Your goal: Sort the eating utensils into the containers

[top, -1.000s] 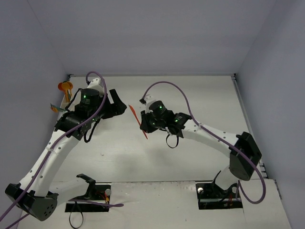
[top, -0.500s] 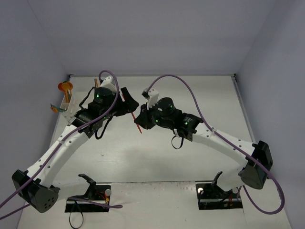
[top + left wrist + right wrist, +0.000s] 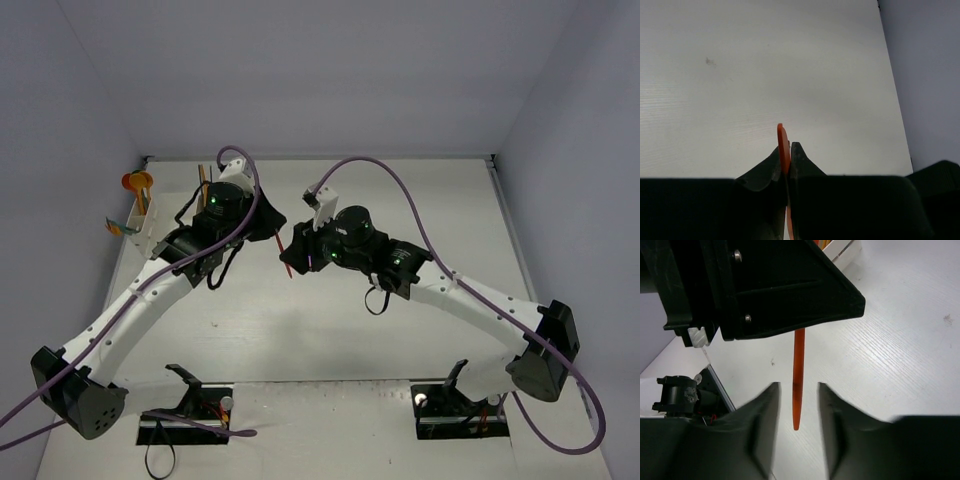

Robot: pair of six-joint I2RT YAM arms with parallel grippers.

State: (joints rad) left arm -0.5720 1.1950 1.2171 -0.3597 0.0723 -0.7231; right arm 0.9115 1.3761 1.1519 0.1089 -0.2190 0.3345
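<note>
Pinching orange utensil (image 3: 783, 137), left gripper (image 3: 786, 148) hangs above table (image 3: 790, 60), apart from its edges.

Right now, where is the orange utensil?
The orange utensil is near the middle of the top view, clamped in the left tool, its free end hanging inside the open right tool.

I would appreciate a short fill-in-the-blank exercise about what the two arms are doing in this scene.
1. The utensil clamped in the left gripper is ___ in colour.
2. The right gripper has its fingers ___, with the utensil's shaft between them untouched.
3. The white containers sit on the ___ arm's side of the table.

Missing words: orange; open; left.
</note>
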